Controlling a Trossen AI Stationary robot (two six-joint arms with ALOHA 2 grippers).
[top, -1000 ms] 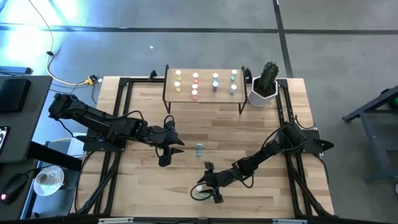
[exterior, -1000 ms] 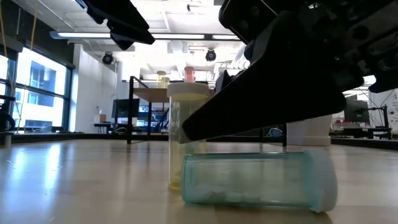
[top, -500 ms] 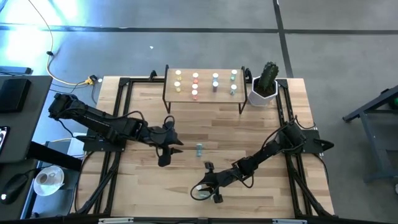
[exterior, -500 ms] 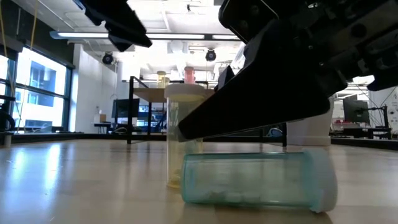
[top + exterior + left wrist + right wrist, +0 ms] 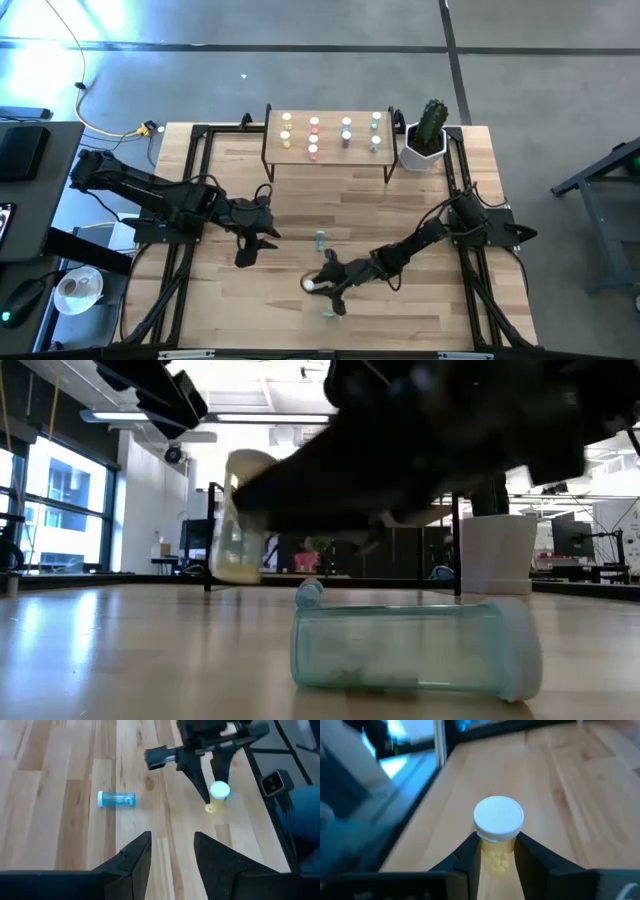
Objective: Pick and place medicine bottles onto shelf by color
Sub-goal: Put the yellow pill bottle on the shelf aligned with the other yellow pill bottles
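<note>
Since a second ago the right gripper (image 5: 322,283) has shut on the yellow bottle (image 5: 497,836) and raised it off the table (image 5: 400,210), so that in the low view the yellow bottle now hangs tilted above the wood where it stood upright before; the left gripper (image 5: 247,250) has drawn back a little toward its own side. In the right wrist view the two dark fingers (image 5: 468,851) press the yellow body from either side just under the white cap, which stands clear beyond the fingertips; pills show through the body. The left gripper hovers over the table, well apart from the bottle, its jaws parted and holding nothing. A green bottle (image 5: 415,648) lies on its side on the tabletop in front of the low camera, below the lifted one; a blue bottle (image 5: 320,239) lies on the wood between the two grippers. The shelf (image 5: 328,155) stands at the far edge with the other bottles in rows by colour; a cactus pot (image 5: 424,145) sits just beside its right end.
</note>
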